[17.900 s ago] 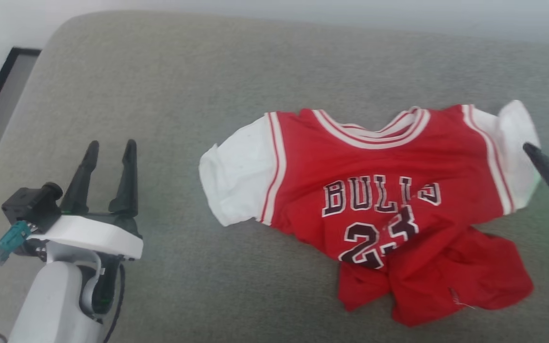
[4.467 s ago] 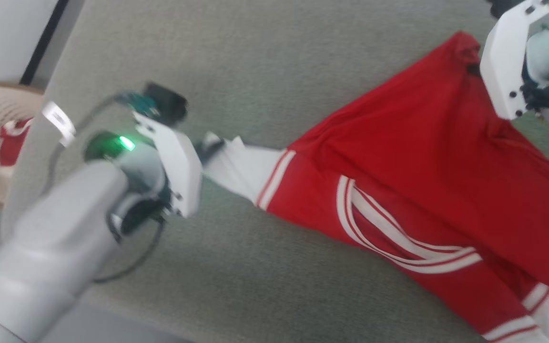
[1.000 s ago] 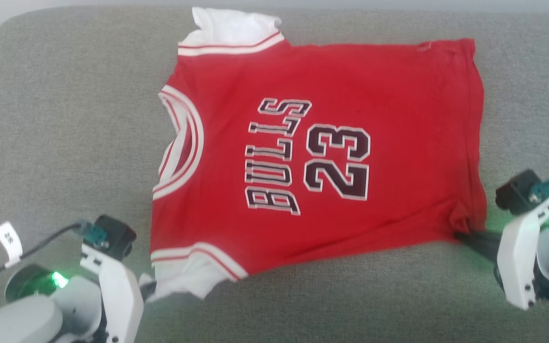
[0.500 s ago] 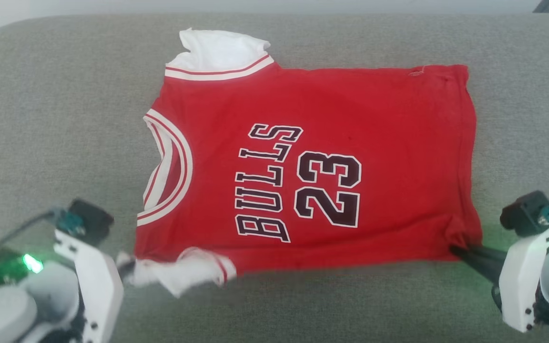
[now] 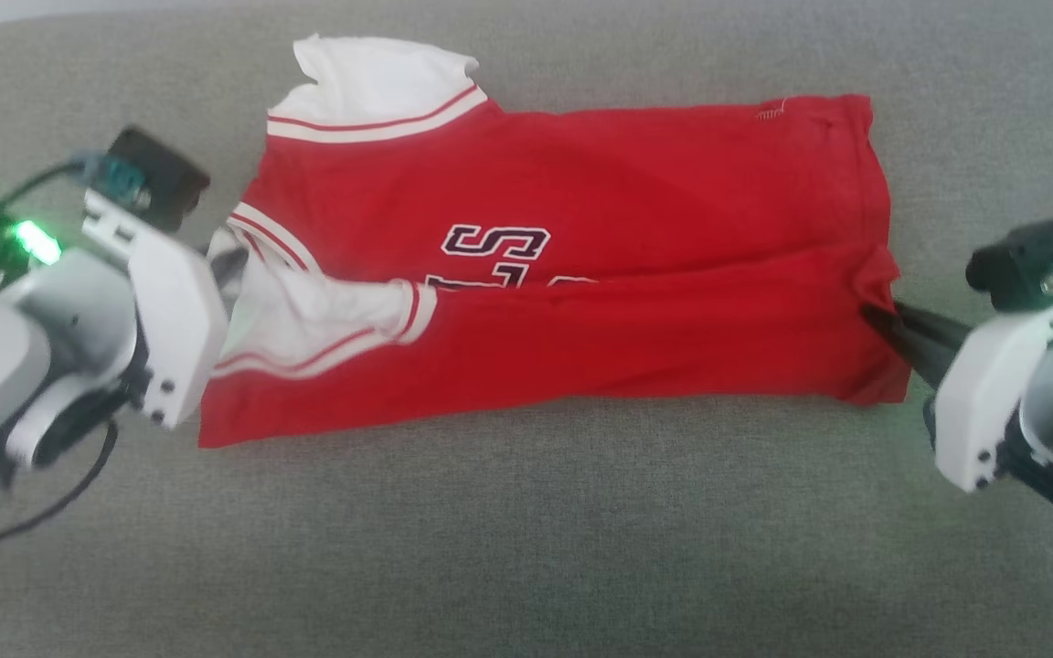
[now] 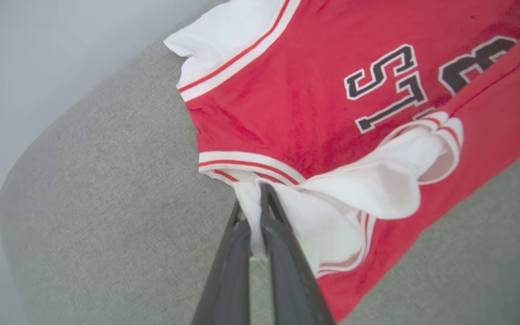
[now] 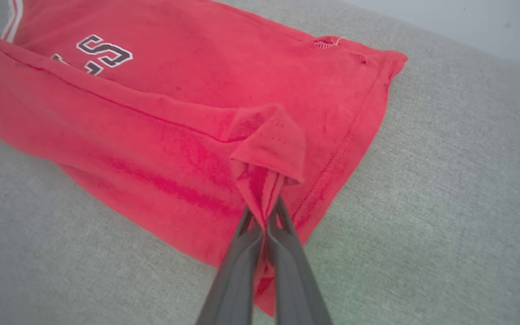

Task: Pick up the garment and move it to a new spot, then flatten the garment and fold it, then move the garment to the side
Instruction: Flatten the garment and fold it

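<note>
Left hand (image 6: 256, 205) is clamped shut on the white sleeve (image 6: 368, 189) of the red jersey (image 5: 636, 356); right hand (image 7: 264, 216) pinches its hem corner (image 7: 269, 140). The jersey lies half-folded on the grey cushion (image 5: 526, 548).

Head camera high, looking down; 2 wrist cameras close at opposite garment (image 5: 627, 183) ends.

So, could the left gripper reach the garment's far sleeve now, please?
Probably not yet: the left gripper is shut on the garment at its near sleeve; nothing else blocks the far sleeve.
</note>
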Tool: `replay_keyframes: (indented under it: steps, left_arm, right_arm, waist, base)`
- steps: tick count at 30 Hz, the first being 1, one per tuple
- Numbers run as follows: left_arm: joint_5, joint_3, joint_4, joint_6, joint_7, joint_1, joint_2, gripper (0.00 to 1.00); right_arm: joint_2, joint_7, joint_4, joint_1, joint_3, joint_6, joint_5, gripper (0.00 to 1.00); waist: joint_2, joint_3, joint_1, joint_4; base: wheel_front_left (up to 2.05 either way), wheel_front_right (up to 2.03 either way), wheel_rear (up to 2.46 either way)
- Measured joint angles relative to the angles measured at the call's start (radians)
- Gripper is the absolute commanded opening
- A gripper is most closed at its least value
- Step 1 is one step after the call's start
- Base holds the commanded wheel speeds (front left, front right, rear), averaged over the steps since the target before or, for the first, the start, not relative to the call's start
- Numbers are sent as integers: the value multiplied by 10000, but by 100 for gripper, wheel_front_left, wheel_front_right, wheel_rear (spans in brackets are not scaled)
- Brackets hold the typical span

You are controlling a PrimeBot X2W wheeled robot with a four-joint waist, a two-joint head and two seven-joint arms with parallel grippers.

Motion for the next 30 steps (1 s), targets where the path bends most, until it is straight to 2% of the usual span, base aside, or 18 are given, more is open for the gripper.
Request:
replay_keyframes:
  steps: [6, 9, 17, 18, 19, 20, 21, 22, 28, 30]
  left_arm:
    - [-13, -167, 2349, -1083, 65, -701, -1306, 0]
    - [-128, -303, 3498, -1488, 174, -765, -1854, 0]
    - [-832, -322, 5879, -2234, 405, -872, -2918, 0]
    - [-922, -293, 6073, -2265, 408, -915, -3014, 12]
    - [-1060, -261, 6240, -2332, 405, -938, -3093, 28]
    - [-1093, -244, 6378, -2359, 389, -958, -3150, 44]
    - [-1118, -224, 6481, -2414, 370, -972, -3204, 69]
    - [-1149, -207, 6558, -2420, 336, -985, -3237, 100]
    - [-1225, -109, 6619, -2414, 244, -1091, -3129, 100]
    - [-1223, -109, 6429, -2274, 278, -1103, -3024, 100]
  right_arm:
    - [458, 33, 1053, -1098, 422, 0, -268, 0]
    - [698, 86, 1609, -1523, 846, -2, -244, 0]
    - [978, 311, 2740, -2341, 1584, 0, -59, 0]
    - [997, 313, 2834, -2412, 1618, 0, -46, 6]
    - [1024, 313, 2928, -2448, 1609, 0, 0, 32]
    - [1041, 314, 2989, -2467, 1609, 0, 12, 49]
    - [1051, 326, 3039, -2490, 1611, 2, 12, 76]
    - [1055, 328, 3106, -2515, 1595, 2, 15, 100]
    - [905, 111, 2993, -2383, 1289, 0, 36, 100]
    - [805, -23, 2830, -2251, 1060, 0, 8, 100]
  waist:
    - [0, 421, 0, -86]
    - [0, 601, 0, -146]
    - [0, 840, 0, -239]
    - [0, 837, 0, -235]
    - [0, 828, 0, -231]
    - [0, 809, 0, -221]
    - [0, 784, 0, -207]
    - [0, 752, 0, -191]
    - [0, 457, 0, -22]
    - [0, 344, 0, 52]
  base:
    - [0, 0, 0]
    - [0, 0, 0]
    - [0, 0, 0]
    - [0, 0, 0]
    - [0, 0, 0]
    - [0, 0, 0]
    - [0, 0, 0]
    - [0, 0, 0]
    - [0, 0, 0]
    - [0, 0, 0]
